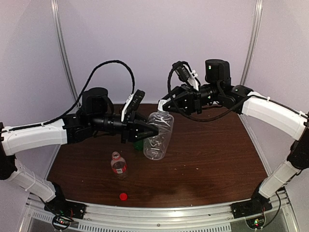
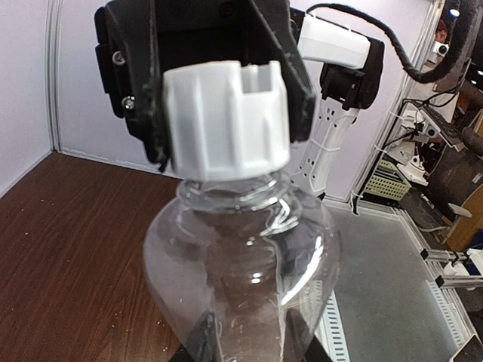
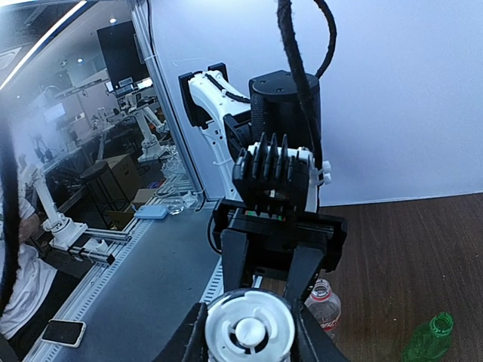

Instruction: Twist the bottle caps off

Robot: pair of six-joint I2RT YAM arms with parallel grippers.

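Note:
The large clear ribbed bottle (image 1: 158, 140) hangs tilted above the table, and my left gripper (image 1: 152, 129) is shut on its body (image 2: 241, 256). Its white-grey cap (image 2: 226, 121) sits on the neck. My right gripper (image 1: 164, 107) is shut on that cap (image 3: 249, 330), one finger on each side. A short clear bottle with a red label (image 1: 118, 165) stands uncapped on the table. A red cap (image 1: 123, 196) lies near the front edge. The green bottle (image 3: 430, 339) stands with an open neck, mostly hidden behind my left gripper in the top view.
The brown table (image 1: 212, 154) ends at a metal rail (image 1: 159, 212) along the front. White walls with upright posts (image 1: 65, 53) close in the back and sides. Cables loop above both wrists.

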